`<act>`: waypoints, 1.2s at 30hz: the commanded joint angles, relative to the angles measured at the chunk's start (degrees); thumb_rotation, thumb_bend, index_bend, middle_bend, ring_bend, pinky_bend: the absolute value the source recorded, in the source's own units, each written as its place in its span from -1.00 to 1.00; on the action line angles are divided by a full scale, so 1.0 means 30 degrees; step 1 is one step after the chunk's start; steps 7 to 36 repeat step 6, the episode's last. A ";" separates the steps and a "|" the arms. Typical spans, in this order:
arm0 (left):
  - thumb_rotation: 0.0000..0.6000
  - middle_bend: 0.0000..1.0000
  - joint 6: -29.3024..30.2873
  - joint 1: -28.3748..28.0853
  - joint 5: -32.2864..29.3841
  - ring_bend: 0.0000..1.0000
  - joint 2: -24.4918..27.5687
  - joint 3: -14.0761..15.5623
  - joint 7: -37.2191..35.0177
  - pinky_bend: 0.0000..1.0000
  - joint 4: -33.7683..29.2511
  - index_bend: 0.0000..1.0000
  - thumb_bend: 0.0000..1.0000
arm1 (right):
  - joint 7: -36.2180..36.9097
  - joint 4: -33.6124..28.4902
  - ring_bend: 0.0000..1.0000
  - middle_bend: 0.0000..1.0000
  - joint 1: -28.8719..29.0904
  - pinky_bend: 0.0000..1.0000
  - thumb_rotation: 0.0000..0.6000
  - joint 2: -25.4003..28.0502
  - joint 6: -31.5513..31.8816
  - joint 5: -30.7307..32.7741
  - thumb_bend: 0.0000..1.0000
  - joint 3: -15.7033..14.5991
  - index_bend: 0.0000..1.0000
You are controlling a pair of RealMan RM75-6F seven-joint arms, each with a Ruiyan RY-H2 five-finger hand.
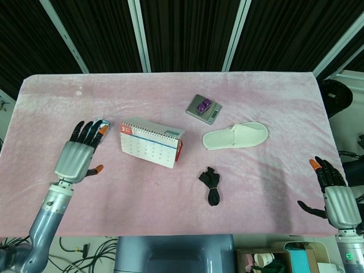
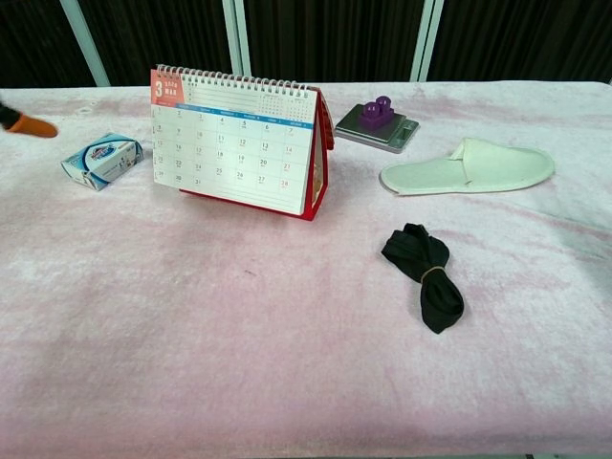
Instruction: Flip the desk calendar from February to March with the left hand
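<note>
Red-framed spiral desk calendar (image 2: 234, 143) stands showing March, well right of the left hand (image 1: 78, 154), fingers (image 1: 86, 131) spread, holding nothing; judged done, so best withdraw clear of the small blue-and-white box (image 2: 101, 160) just beyond fingertips.

Head view overhead, chest view low and nearer; shared desk calendar (image 1: 150, 145)

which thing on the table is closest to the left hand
The blue packet: it lies right at the left hand's fingers, while the calendar stands further right.
</note>
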 commanded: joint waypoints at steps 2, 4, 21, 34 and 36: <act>1.00 -1.00 0.2316 0.2770 0.2217 -1.00 0.0542 0.2197 -0.1652 -1.00 0.1191 -1.00 -1.00 | -0.0072 -0.0021 -1.00 -1.00 -0.0007 -0.80 1.00 -0.0017 0.0012 0.0023 -0.90 0.0012 -1.00; 1.00 -1.00 0.2834 0.3550 0.2446 -1.00 0.0480 0.2604 -0.2105 -1.00 0.1638 -1.00 -1.00 | -0.0093 -0.0032 -1.00 -1.00 -0.0009 -0.80 1.00 -0.0022 0.0025 0.0004 -0.90 0.0006 -1.00; 1.00 -1.00 0.3421 0.4461 0.2755 -1.00 0.0320 0.3004 -0.2708 -1.00 0.2373 -1.00 -1.00 | -0.0120 -0.0020 -1.00 -1.00 -0.0016 -0.80 1.00 -0.0022 0.0058 -0.0043 -0.90 -0.0008 -1.00; 1.00 -1.00 0.3421 0.4461 0.2755 -1.00 0.0320 0.3004 -0.2708 -1.00 0.2373 -1.00 -1.00 | -0.0120 -0.0020 -1.00 -1.00 -0.0016 -0.80 1.00 -0.0022 0.0058 -0.0043 -0.90 -0.0008 -1.00; 1.00 -1.00 0.3421 0.4461 0.2755 -1.00 0.0320 0.3004 -0.2708 -1.00 0.2373 -1.00 -1.00 | -0.0120 -0.0020 -1.00 -1.00 -0.0016 -0.80 1.00 -0.0022 0.0058 -0.0043 -0.90 -0.0008 -1.00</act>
